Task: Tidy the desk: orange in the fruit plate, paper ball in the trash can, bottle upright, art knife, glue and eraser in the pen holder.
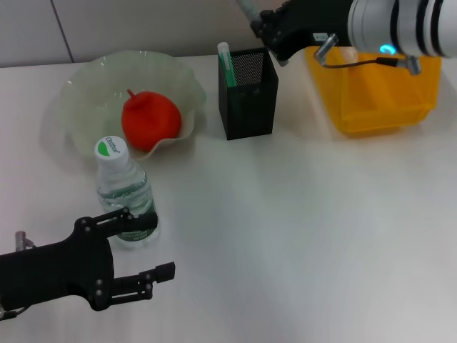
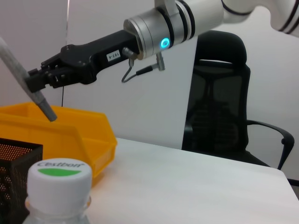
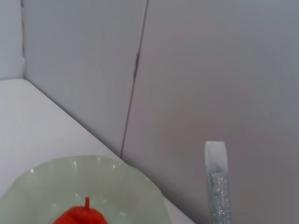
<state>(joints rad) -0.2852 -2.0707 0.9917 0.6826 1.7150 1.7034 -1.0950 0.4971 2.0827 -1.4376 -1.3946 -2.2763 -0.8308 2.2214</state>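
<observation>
One orange lies in my one plate, stem up. One bottle stands upright on the desk just in front of the plate, its white cap with a green patch on top. One black mesh holder stands to the right of the plate, with one green-and-white stick poking out at its left corner; whether that is the knife I cannot tell. One yellow bin sits to the right of the holder.

My left gripper hovers low beside the bottle, fingers spread apart and holding nothing. My right gripper is up above the holder, fingers closed on one grey glue tube that slants upward. In the head view only a stub of the glue tube shows at the frame's top edge. Part of the bin is hidden behind my right arm. I can make out neither eraser nor paper ball.
</observation>
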